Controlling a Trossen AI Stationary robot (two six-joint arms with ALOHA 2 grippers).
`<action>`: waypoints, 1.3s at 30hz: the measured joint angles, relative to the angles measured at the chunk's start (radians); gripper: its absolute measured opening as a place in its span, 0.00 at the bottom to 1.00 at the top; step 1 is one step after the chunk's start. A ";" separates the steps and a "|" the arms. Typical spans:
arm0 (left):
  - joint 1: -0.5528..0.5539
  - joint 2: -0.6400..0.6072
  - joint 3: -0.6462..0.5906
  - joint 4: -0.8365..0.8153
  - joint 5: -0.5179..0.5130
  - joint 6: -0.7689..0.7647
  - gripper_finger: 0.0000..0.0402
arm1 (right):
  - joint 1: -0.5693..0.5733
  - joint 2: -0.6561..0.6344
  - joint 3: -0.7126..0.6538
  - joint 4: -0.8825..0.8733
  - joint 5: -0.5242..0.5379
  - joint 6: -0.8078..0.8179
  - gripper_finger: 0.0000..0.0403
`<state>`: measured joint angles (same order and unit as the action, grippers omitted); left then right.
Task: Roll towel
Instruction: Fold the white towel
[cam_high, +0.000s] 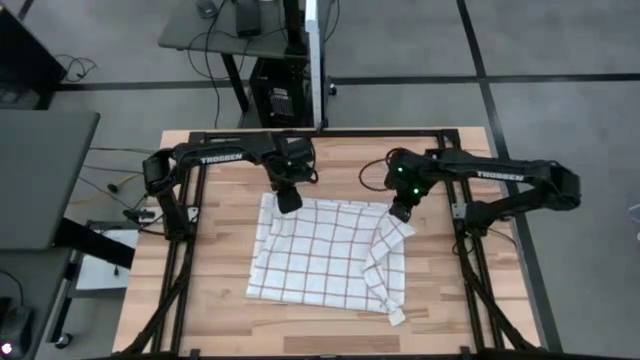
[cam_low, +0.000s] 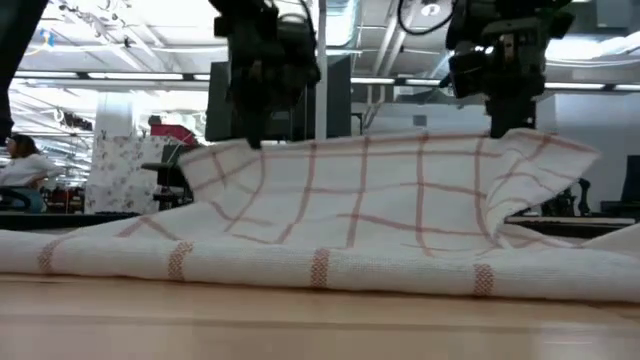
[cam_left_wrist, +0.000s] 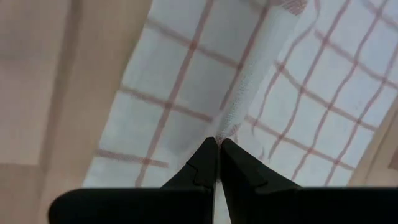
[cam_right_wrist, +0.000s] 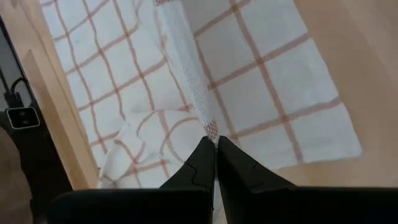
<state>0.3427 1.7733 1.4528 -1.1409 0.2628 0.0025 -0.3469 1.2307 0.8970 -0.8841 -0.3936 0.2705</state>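
Note:
The towel (cam_high: 320, 255), white with a grid of red-brown lines, lies spread on the wooden table (cam_high: 215, 300). Its far edge is raised off the wood between my two grippers, as the low view shows (cam_low: 360, 150); its near part (cam_low: 320, 265) rests flat. Its right side is folded over into a crumpled flap (cam_high: 388, 265). My left gripper (cam_high: 289, 203) is shut on the far edge near the left corner. My right gripper (cam_high: 401, 213) is shut on the same edge near the right corner. My left gripper pinches the towel's hemmed far edge (cam_left_wrist: 233, 118) near the far-left corner between its two fingers (cam_left_wrist: 205, 162), coming from above and slanting down. The edge is lifted clear; the cloth slopes down from it to the table. My right gripper pinches the hemmed far edge (cam_right_wrist: 202, 115) near the far-right corner between its two fingers (cam_right_wrist: 236, 165), slanting down from above. That corner is raised, and the cloth beside it sags in folds (cam_right_wrist: 143, 134) onto the layer below.
Black frame rails run along the table's left (cam_high: 185, 260) and right (cam_high: 470, 280) sides and far edge (cam_high: 330, 133). Bare wood lies near the front edge (cam_high: 320, 335). A seated person (cam_low: 20, 165) shows far off in the room.

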 joint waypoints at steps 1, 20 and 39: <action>0.005 -0.009 -0.026 0.008 0.002 -0.001 0.00 | -0.013 0.015 0.001 0.004 -0.006 -0.022 0.00; 0.102 -0.105 -0.193 0.234 -0.029 -0.031 0.00 | -0.146 0.099 -0.020 0.020 -0.034 -0.145 0.00; 0.114 -0.103 -0.198 0.196 -0.198 -0.001 0.22 | -0.217 0.096 -0.054 0.080 -0.008 -0.137 0.32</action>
<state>0.4563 1.6703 1.2552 -0.9445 0.0645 0.0016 -0.5640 1.3270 0.8428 -0.8043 -0.4021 0.1334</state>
